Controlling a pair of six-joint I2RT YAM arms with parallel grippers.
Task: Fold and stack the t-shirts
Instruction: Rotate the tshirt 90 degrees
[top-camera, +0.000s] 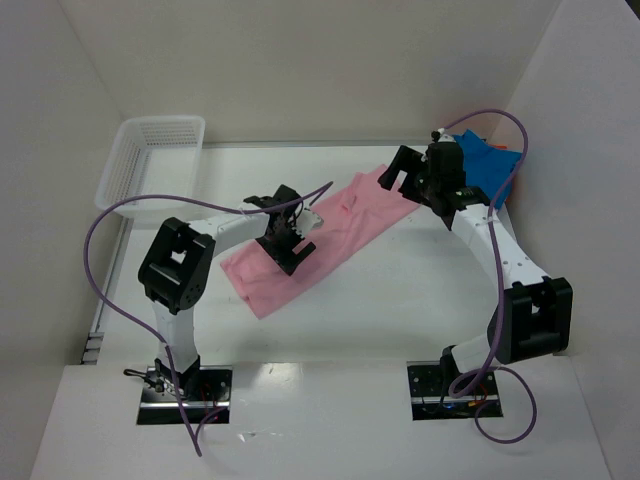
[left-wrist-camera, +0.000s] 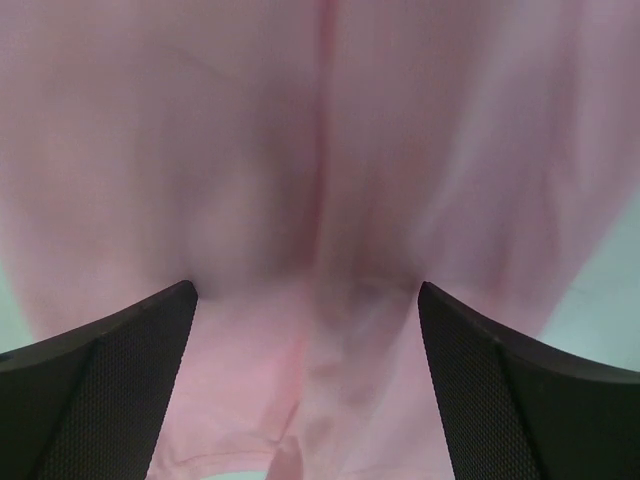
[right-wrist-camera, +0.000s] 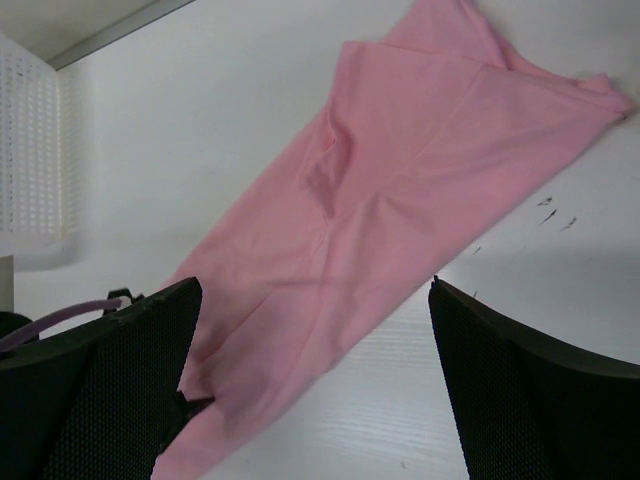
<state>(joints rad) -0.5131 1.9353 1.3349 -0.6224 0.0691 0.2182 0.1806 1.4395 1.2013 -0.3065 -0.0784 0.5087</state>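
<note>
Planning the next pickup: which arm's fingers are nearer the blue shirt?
Right. The right fingers hover some way left of the blue shirt at the far right; the left fingers hover over the pink shirt, mid-table, well away.

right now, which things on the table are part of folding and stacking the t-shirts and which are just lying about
Part of the job:
- pink t-shirt, spread out in the middle
- blue t-shirt, at the far right

Just lying about:
- white mesh basket, in the far left corner
</note>
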